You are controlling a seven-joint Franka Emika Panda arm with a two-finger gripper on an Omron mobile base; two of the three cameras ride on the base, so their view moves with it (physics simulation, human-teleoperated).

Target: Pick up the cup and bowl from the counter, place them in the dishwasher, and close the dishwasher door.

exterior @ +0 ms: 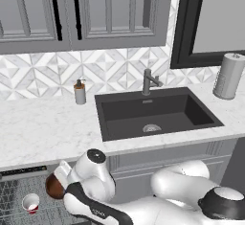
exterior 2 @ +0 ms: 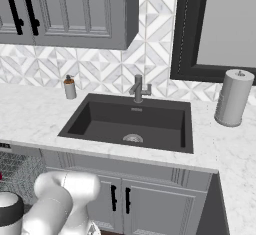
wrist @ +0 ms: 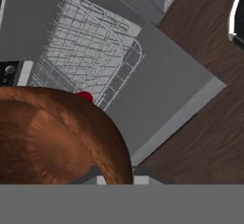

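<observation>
Brown bowl (wrist: 57, 137) carried close in the claw over the open dishwasher's wire rack (wrist: 90, 51), its rim filling the hand view so the fingertips and exact pinch point cannot be told; red cup (exterior: 31, 203) already standing in the rack below the counter's (exterior: 43, 128) front edge. Likely stiff, light and smooth, so best gripped across the rim wall and lowered level. Open rack room beside the cup, lowered dishwasher door (wrist: 157, 94) and cabinet fronts close around.

Brown bowl (wrist: 52, 137) held above dishwasher (exterior: 19, 200) rack, red cup (exterior: 31, 203) upright inside
</observation>
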